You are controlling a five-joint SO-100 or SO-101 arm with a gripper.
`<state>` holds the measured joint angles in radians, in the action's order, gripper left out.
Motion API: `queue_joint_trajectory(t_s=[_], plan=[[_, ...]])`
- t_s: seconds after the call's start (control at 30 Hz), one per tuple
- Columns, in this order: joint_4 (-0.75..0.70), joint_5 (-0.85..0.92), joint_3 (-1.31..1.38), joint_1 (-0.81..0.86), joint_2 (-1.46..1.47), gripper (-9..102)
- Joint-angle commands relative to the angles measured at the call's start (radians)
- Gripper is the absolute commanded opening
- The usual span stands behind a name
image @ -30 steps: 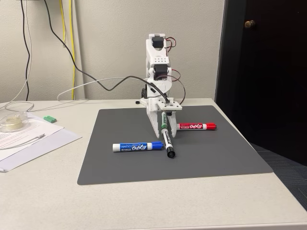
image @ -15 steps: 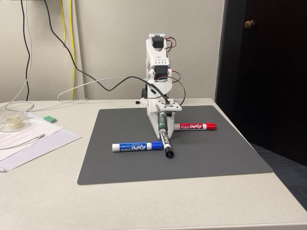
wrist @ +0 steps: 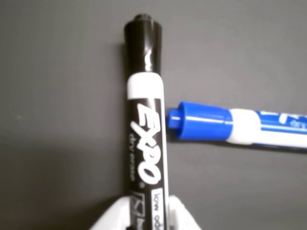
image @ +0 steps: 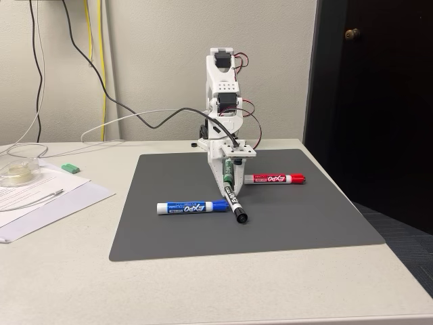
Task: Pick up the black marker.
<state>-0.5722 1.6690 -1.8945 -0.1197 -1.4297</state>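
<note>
Black marker [image: 235, 202] sits clamped in the gripper [wrist: 146, 215], its capped end now a touch farther from the blue marker [image: 192, 207] than before.

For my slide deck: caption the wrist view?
Claw gripping black marker beside blue marker on gray mat.

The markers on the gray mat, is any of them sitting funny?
Yes. The black marker is tilted, its back end pinched in the gripper and raised while its cap end sits low by the mat. A green marker sits at the fingers too. The blue marker and red marker lie flat.
</note>
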Motion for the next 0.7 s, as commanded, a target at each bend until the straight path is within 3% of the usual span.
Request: queue_joint_trajectory(t_s=[0.0,0.33,0.67], plan=[[0.012,-0.005,0.003,-0.011,-0.008,0],[0.006,-0.054,0.012,-0.002,-0.041,0],[-0.074,-0.390,0.097,-0.015,-0.135,0]])
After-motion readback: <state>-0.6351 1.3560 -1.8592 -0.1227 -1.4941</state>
